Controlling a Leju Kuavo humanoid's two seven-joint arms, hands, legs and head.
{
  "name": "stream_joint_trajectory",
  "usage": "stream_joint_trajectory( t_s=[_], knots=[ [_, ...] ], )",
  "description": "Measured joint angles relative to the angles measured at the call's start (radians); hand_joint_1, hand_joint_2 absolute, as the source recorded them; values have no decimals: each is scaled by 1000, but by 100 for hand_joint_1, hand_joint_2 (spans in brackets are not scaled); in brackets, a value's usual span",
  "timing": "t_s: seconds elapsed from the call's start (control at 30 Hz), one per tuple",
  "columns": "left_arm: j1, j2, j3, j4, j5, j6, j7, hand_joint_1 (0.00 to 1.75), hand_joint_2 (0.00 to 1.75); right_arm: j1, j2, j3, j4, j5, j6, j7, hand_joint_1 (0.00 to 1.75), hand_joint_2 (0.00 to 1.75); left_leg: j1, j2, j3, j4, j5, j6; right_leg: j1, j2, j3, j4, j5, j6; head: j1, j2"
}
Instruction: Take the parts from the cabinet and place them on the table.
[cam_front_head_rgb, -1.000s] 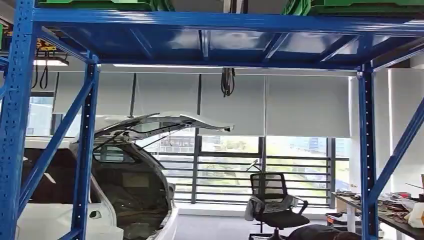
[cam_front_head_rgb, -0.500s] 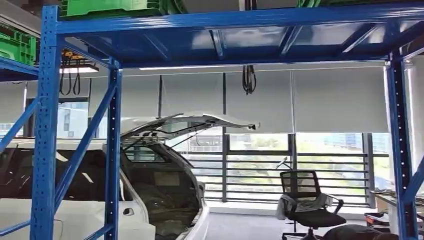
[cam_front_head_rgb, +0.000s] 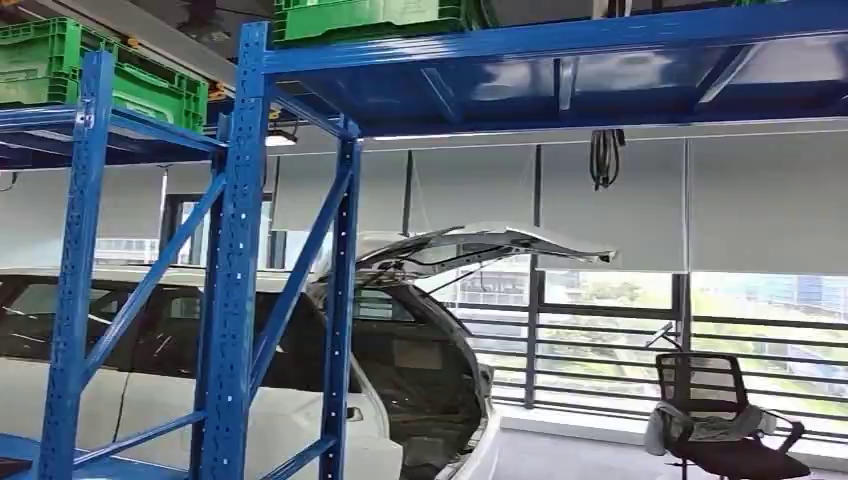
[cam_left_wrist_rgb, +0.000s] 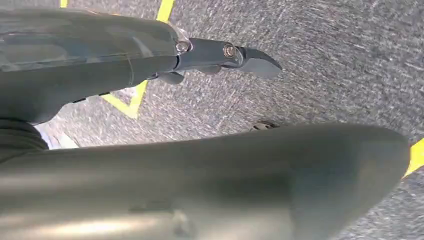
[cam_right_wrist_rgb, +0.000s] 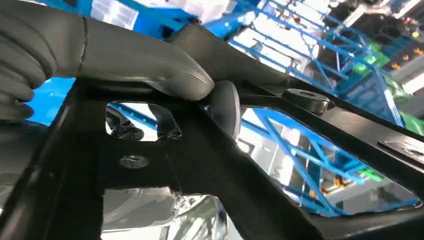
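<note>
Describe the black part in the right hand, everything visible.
The black frame part is a flat, dark piece that looks like painted or coated metal, built of broad bars around several open cut-outs through which blue racking shows. A round boss stands on one bar, and a small fastener sits in a lower plate. It runs tilted across the right wrist view. The right hand holds it, the grey thumb laid over a top bar. Its full outline runs out of frame.

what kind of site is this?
Likely an automotive workshop or test lab: blue steel racking holding green crates, and a white car with its tailgate raised indoors.
</note>
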Motion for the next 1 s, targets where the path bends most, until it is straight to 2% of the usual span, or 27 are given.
stream_joint_trajectory(
  t_s=[0.03, 0.07, 0.1, 0.13, 0.17, 0.2, 0.23, 0.27, 0.3, 0.37, 0.4, 0.43, 0.47, 0.5, 0.53, 0.57, 0.6, 0.63, 0.67, 0.7, 0.73, 0.77, 0.87, 0.9, 0.93, 0.97, 1.0],
  knots=[
    [1, 2, 2, 0, 1, 1, 0, 0, 0, 7, 0, 2, 2, 2, -6, 0, 175, 175, -2, -11, -1, 1, 1, 2, 1, 3, -35, 78, -26, -1, 0, 0],
    [2, 6, 6, 0, 3, 1, 0, 0, 0, 13, 0, 6, 5, 4, -11, 0, 175, 175, -5, -22, -1, 1, 2, 3, 1, 4, -50, 113, -26, -3, 0, 0],
    [4, 9, 9, 0, 3, 1, 0, 0, 0, 17, 0, 10, 7, 4, -17, 0, 175, 175, -7, -34, 0, 1, 2, 3, 1, 6, -41, 91, -1, -7, 0, 0],
    [5, 12, 11, -1, 7, 1, 0, 0, 0, 19, 0, 13, 7, 5, -22, 0, 175, 175, -8, -45, 2, 1, 2, 3, 1, 9, -11, 28, 40, -12, 0, 0],
    [6, 15, 13, -3, 8, 1, 0, 0, 0, 21, 0, 17, 7, 6, -29, 0, 175, 175, -10, -56, 4, 2, 2, 3, 3, 18, 30, -62, 89, -18, 0, 0],
    [5, 17, 16, -5, 9, 1, 2, 0, 0, 23, 0, 20, 7, 8, -37, 0, 175, 175, -10, -68, 6, 2, 2, 3, 4, 46, 74, -158, 137, -29, 0, 0],
    [5, 17, 20, -5, 11, 1, 2, 0, 0, 25, 0, 24, 8, 9, -43, 0, 175, 175, -10, -76, 0, 3, 5, -2, 0, 99, 89, -191, 130, -39, 1, 0],
    [1, 23, 24, -9, 14, 1, 3, 0, 0, 30, 0, 27, 8, 8, -48, 0, 175, 175, -6, -87, -8, 7, 7, -6, 3, 94, 87, -203, 138, -36, 0, 0],
    [4, 27, 26, -11, 19, 2, 5, 0, 0, 30, 0, 32, 9, 8, -51, 0, 175, 175, -2, -96, -15, 5, 10, -14, 7, 82, 86, -205, 133, -38, 0, 1],
    [11, 34, 33, -16, 28, 5, 6, 0, 0, 28, 1, 44, 9, 3, -57, 0, 175, 175, -4, -115, -22, 1, 18, -27, 6, 62, 86, -215, 133, -42, 0, 0],
    [11, 42, 39, -19, 29, 6, 6, 0, 0, 28, 4, 48, 11, 2, -59, 0, 175, 175, -2, -111, -24, 7, 9, -28, -7, 45, 90, -228, 140, -47, 0, 1],
    [11, 47, 42, -20, 29, 6, 7, 0, 0, 25, 4, 53, 15, 3, -60, 0, 175, 175, -8, -65, -38, 35, -17, -32, -4, 35, 91, -231, 143, -52, 0, 0],
    [8, 52, 42, -22, 29, 7, 6, 0, 0, 24, 7, 57, 19, 3, -61, -1, 175, 175, -6, -34, -70, 105, -60, -39, -3, 21, 90, -231, 144, -54, 1, 0],
    [4, 63, 43, -25, 29, 7, 6, 0, 0, 24, 10, 60, 26, 4, -61, -1, 175, 175, -3, -21, -107, 185, -98, -46, -1, 6, 89, -231, 144, -54, 0, 0],
    [1, 70, 43, -25, 29, 6, 6, 0, 0, 23, 13, 63, 35, 6, -60, -1, 175, 175, 0, -15, -142, 262, -128, -51, 0, -7, 88, -230, 143, -55, 0, 0],
    [0, 75, 43, -25, 27, 3, 6, 0, 0, 22, 16, 66, 44, 7, -59, -1, 175, 175, 2, -13, -161, 309, -137, -55, 0, -21, 88, -230, 143, -54, 1, 0],
    [1, 80, 43, -25, 24, 0, 6, 0, 0, 21, 19, 69, 52, 7, -57, -1, 175, 175, 5, -10, -156, 304, -124, -58, 0, -32, 88, -229, 142, -54, 0, 0],
    [3, 84, 43, -26, 23, 0, 6, 0, 0, 18, 21, 70, 61, 5, -51, 0, 175, 175, 8, -5, -125, 246, -88, -61, -1, -43, 89, -227, 141, -51, 0, 0],
    [3, 90, 43, -27, 21, 0, 5, 0, 0, 17, 21, 71, 70, 0, -45, 0, 175, 175, 10, 4, -76, 155, -43, -62, -2, -54, 90, -224, 138, -48, 0, 0],
    [3, 93, 43, -29, 20, 0, 5, 0, 0, 16, 21, 72, 76, -3, -37, 1, 175, 175, 10, 24, -26, 61, -3, -60, -2, -62, 92, -222, 135, -43, 1, 0],
    [1, 93, 43, -30, 20, 0, 3, 0, 0, 14, 21, 73, 81, -7, -31, 2, 175, 175, 6, 63, 4, 4, -5, -59, 1, -70, 92, -220, 132, -38, 0, 0],
    [-2, 95, 43, -32, 20, 0, 2, 0, 0, 11, 20, 73, 87, -10, -24, 3, 175, 175, 2, 53, 2, 1, 0, -45, 8, -76, 90, -215, 129, -32, 0, 0],
    [4, 95, 43, -33, 20, 0, 2, 0, 0, 2, 20, 85, 104, -10, -6, 10, 175, 175, -4, 28, -7, 4, 1, -28, 5, -97, 95, -219, 132, -18, 0, 0],
    [3, 95, 43, -33, 20, 0, 2, 0, 0, 1, 20, 90, 107, -6, -3, 11, 175, 175, 2, 21, -5, -1, 7, -19, 3, -95, 94, -218, 124, -12, 0, 0],
    [3, 95, 43, -33, 20, 0, 2, 0, 0, 0, 20, 95, 110, 0, -1, 13, 175, 175, 3, 16, -7, -2, 10, -15, 0, -55, 89, -197, 102, -8, 0, 0],
    [-1, 95, 43, -33, 20, 0, 3, 0, 0, 1, 20, 101, 112, 7, -2, 13, 175, 175, 4, 8, -9, -2, 12, -9, -1, -23, 66, -138, 61, -8, 0, 0],
    [-3, 95, 43, -33, 20, 0, 3, 0, 0, 3, 20, 106, 115, 18, -5, 14, 175, 175, 3, -1, -10, -2, 13, -7, -1, -5, 28, -51, 16, -7, 0, 0]
  ],
)
